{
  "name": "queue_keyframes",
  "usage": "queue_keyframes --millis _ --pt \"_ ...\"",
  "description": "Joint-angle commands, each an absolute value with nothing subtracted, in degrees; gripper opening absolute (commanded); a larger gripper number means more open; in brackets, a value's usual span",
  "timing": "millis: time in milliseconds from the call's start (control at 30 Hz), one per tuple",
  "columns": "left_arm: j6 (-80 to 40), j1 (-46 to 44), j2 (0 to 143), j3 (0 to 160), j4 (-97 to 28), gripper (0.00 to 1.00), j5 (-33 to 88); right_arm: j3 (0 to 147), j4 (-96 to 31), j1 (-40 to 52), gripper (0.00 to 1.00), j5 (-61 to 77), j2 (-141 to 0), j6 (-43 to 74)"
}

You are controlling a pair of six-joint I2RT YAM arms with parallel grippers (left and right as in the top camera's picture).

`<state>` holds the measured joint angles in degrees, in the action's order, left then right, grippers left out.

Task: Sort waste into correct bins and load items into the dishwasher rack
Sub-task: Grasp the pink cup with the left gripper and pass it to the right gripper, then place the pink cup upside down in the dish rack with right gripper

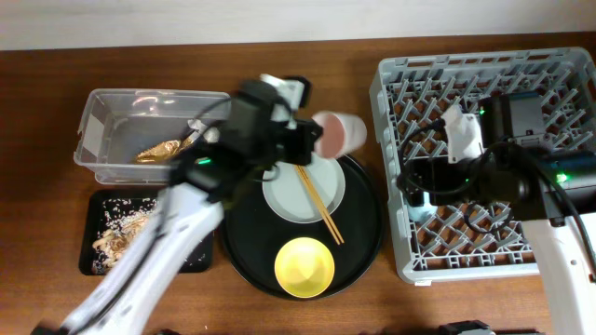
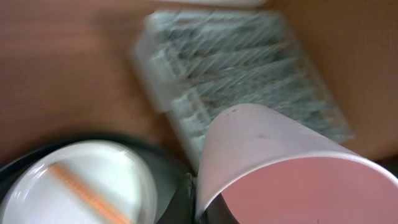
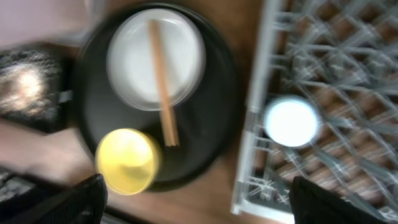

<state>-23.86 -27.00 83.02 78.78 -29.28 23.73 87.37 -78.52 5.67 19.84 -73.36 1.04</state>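
Though the left fingers [image 1: 313,140] are mostly hidden, they clamp the pink cup [image 1: 341,132]; right fingers [image 1: 417,184] gape

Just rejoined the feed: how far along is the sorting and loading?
Done: gold wrapper in the clear tub, scraps in the black tray, light-blue cup in the rack. In hand: pink cup, gripped by the left tool. Left: plate, chopsticks and yellow bowl, all on the round tray.

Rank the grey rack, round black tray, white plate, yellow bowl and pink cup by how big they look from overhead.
1. grey rack
2. round black tray
3. white plate
4. yellow bowl
5. pink cup; it is held above the table, nearer the camera, which makes it look bigger than it is.
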Motion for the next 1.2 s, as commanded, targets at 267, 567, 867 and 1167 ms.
queue_keyframes --millis 267,567,867,1167 --pt "-24.36 -10.72 78.89 79.44 -27.42 0.00 78.32 88.07 -61.36 5.65 0.99 76.77 -73.25 -14.79" --pt "-24.38 -18.06 78.89 79.44 -23.38 0.00 73.93 88.07 -61.06 10.92 0.99 73.54 -73.60 -14.59" --pt "-24.36 -19.14 78.89 79.44 -23.40 0.00 73.93 88.07 -58.61 10.96 0.66 73.21 -73.65 -14.57" --pt "-17.34 -19.11 78.89 79.44 -32.25 0.01 73.87 88.07 -54.54 10.85 0.55 66.94 -73.65 -14.57"
